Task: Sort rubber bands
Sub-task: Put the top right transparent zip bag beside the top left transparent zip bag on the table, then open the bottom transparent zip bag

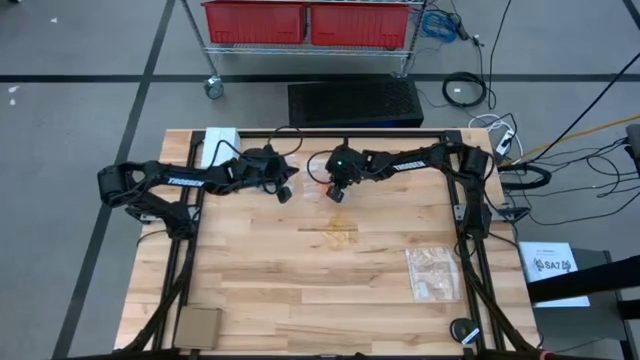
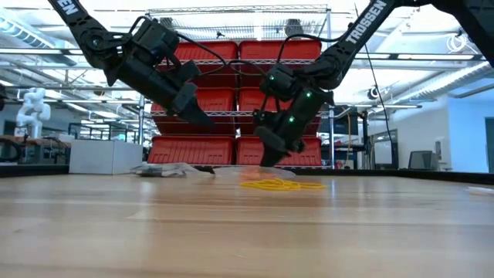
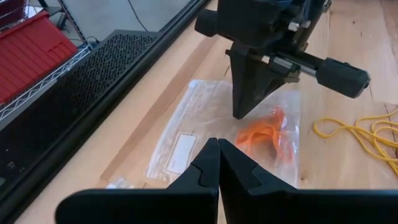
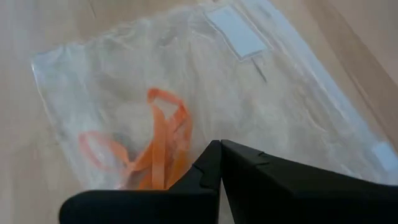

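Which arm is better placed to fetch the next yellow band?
Right, probably. The right gripper hangs nearest the yellow bands, just above the bag holding orange bands; the left gripper sits farther away.

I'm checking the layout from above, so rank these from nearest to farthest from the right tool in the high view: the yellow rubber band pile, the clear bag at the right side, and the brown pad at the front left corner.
From the right tool, in the high view:
1. Yellow rubber band pile, mid-table, just in front of it.
2. Clear bag, toward the table's right side.
3. Brown pad, front left corner.
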Controlling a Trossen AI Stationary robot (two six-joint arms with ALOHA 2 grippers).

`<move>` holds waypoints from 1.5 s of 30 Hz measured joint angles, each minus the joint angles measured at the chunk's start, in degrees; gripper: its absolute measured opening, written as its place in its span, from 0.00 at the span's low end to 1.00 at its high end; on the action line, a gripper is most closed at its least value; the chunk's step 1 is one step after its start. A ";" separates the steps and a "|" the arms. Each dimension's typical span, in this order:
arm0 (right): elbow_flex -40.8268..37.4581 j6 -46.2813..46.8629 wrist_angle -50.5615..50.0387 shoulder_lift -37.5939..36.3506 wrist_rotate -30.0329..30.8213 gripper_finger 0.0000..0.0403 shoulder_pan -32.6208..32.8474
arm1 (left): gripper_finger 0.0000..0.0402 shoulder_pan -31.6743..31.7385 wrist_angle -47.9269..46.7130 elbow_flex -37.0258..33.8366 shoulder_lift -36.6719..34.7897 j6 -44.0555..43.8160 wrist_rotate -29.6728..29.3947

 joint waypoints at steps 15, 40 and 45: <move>0.00 6.12 2.09 -0.22 2.91 0.00 -0.70 | 0.01 0.00 -0.08 0.00 0.00 0.32 0.00; -2.48 47.81 -64.27 -24.92 9.50 0.00 34.51 | 0.01 -0.36 -1.55 0.00 0.00 0.35 0.00; -10.76 69.20 -65.01 -24.89 1.61 0.00 41.65 | 0.01 -1.23 -1.57 0.00 0.00 0.35 0.00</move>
